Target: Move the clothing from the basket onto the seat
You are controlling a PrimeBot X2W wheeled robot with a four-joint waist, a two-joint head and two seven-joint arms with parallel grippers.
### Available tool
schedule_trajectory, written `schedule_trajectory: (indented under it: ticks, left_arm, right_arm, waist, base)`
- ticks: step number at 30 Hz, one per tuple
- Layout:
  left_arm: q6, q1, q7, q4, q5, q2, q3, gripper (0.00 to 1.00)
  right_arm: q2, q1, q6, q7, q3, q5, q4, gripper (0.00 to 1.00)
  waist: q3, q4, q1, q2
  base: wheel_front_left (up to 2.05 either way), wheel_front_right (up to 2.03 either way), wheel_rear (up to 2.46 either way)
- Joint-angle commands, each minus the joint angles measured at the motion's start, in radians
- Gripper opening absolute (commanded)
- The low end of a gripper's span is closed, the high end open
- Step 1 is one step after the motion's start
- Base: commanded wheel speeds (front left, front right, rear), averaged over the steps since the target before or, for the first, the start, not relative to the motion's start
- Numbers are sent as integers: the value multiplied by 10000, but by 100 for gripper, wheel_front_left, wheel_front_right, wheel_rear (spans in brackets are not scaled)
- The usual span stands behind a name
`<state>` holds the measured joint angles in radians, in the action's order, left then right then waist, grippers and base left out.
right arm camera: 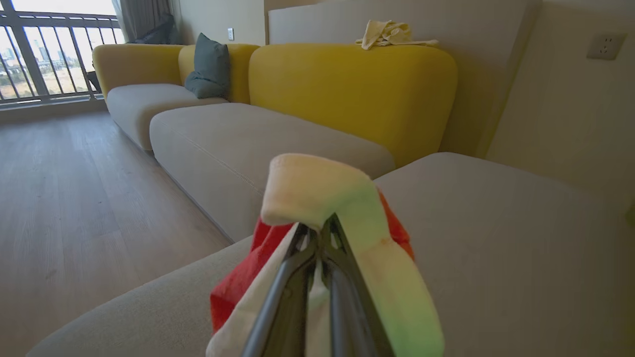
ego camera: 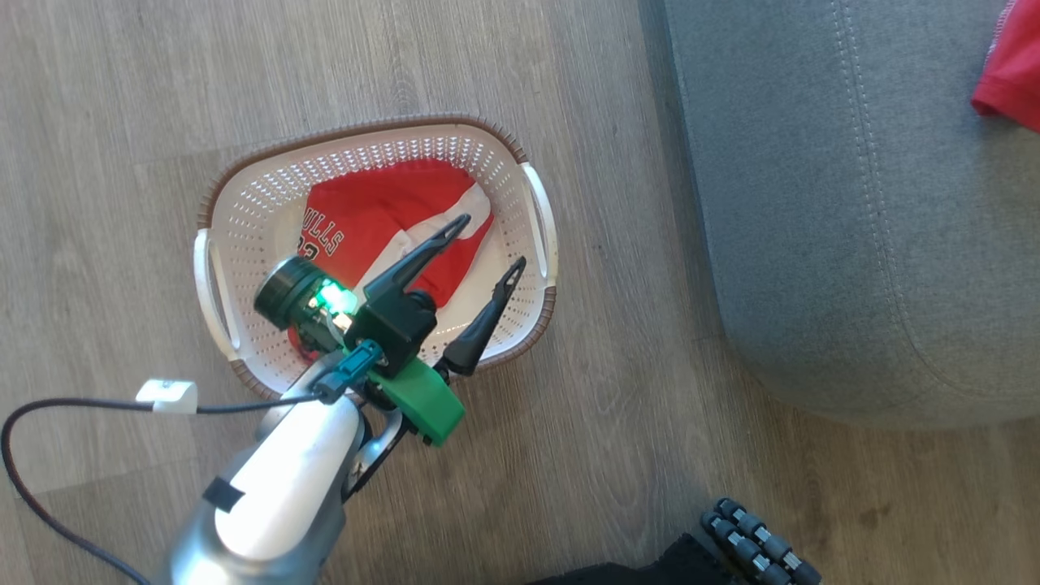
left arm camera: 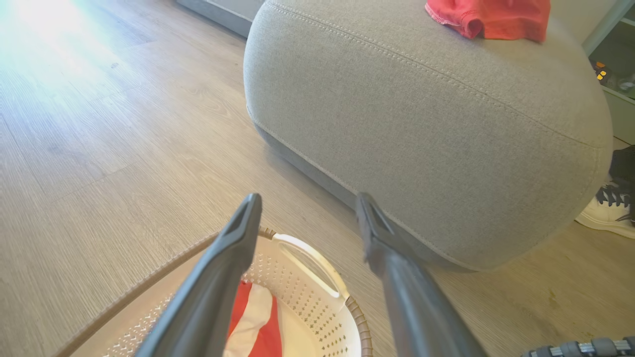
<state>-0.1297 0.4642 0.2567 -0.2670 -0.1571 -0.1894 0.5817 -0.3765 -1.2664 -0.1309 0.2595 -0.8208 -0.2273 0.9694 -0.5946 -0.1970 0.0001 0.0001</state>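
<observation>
Clothing (ego camera: 382, 219) in basket (ego camera: 244, 219) — left gripper (ego camera: 493, 240), fingers (ego camera: 422, 253) spread, above rim.

Home living room, indicated by a long sofa (right arm camera: 258, 134) with grey seats and yellow backs, a teal cushion (right arm camera: 211, 67) propped on it, wood-plank floor (right arm camera: 74, 198), railed window (right arm camera: 49, 49) at upper left, wall socket (right arm camera: 604, 46) at upper right

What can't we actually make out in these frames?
Head view: number on the jersey in the basket, covered by the open left gripper's wrist.
Head view: red cloth on the seat, cut off by the right edge.
Right wrist view: whether the held garment touches the seat; it drapes over the right gripper's fingers.
</observation>
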Motion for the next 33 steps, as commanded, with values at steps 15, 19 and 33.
schedule_trajectory:
  ticks: [15, 19, 33]
  left_arm:
    - [-10, 207, 51, 528, 52, 69, -307, 100]
    - [-10, 210, 51, 470, 57, 173, -311, 100]
    - [-10, -55, 51, 205, 42, 511, -288, 100]
  right_arm:
    - [242, 349, 2, -2148, -1387, -1762, 2177, 0]
    - [192, 519, 2, -2325, -2071, -2160, 1567, 100]
    - [663, 348, 2, -2138, -2676, -3543, 1110, 100]
  waist:
    - [167, 9, -1, -1]
    - [236, 22, -1, -1]
    - [1278, -79, -1, -1]
  base:
    - [0, 0, 0]
    - [0, 0, 0]
    - [0, 0, 0]
